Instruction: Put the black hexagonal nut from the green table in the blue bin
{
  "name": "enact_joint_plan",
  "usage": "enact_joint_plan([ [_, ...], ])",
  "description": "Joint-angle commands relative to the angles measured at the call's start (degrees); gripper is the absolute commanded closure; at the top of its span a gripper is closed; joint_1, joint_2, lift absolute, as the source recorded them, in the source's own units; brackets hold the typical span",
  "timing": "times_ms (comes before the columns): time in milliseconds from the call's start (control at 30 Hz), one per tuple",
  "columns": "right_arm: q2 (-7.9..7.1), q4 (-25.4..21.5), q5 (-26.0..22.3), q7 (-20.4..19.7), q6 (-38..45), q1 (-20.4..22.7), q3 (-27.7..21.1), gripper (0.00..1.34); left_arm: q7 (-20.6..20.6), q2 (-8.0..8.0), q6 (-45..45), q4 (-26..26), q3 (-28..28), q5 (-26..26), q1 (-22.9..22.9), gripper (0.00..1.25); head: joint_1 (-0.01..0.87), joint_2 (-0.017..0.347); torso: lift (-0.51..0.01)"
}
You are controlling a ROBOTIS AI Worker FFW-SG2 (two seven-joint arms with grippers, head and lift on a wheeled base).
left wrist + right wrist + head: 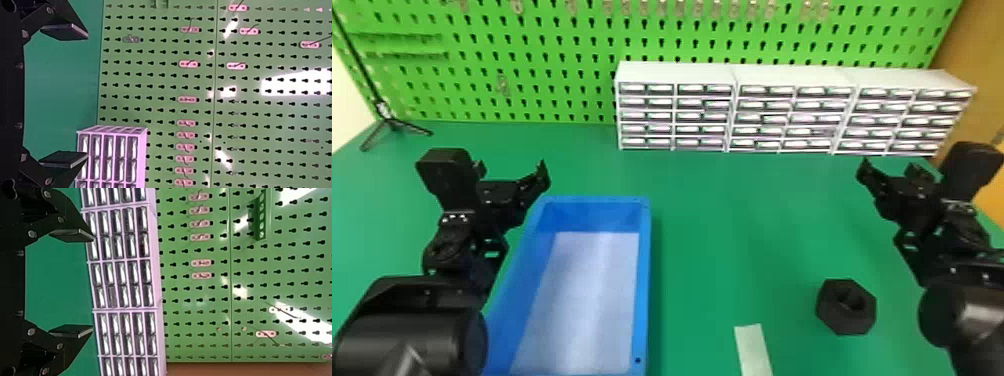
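Plainly, left tool (511, 168) and right tool (889, 167) gape, while the head view catches nut (838, 316) and blue bin (643, 280).

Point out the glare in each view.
Head view: pale sheen inside the blue bin, white glints on the drawer fronts. Left wrist view: a broad white patch on the green pegboard, plus smaller streaks. Right wrist view: bright diagonal streaks on the pegboard.

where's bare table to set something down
Widest bare patch: green table between the blue bin and black hexagonal nut, back to the drawer cabinets. Crowded: left of the bin, at the left arm; around the nut, between pale strip and right arm.
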Motion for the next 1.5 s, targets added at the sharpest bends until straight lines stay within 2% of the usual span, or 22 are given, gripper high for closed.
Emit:
enact_joint_plan([
  [0, -0.09, 0.0, 0.0, 0.0, 0.0, -0.1, 0.0, 0.45, 0.0, 0.06, 0.0, 0.0, 0.0, 0.0, -0.2, 0.2, 0.686, 0.028, -0.096],
  [1200, -0.18, 0.0, -1.1, 0.0, 0.4, -0.1, -0.3, 0.45, 0.0, 0.06, 0.0, 0.0, 0.2, -0.1, -0.1, 0.2, 0.686, 0.028, -0.096],
  [1467, -0.62, -2.0, -1.6, 0.2, 3.7, 0.4, -1.4, 0.45, 0.0, -0.02, 0.0, 0.0, 0.2, -0.1, -0.1, 0.2, 0.686, 0.028, -0.096],
])
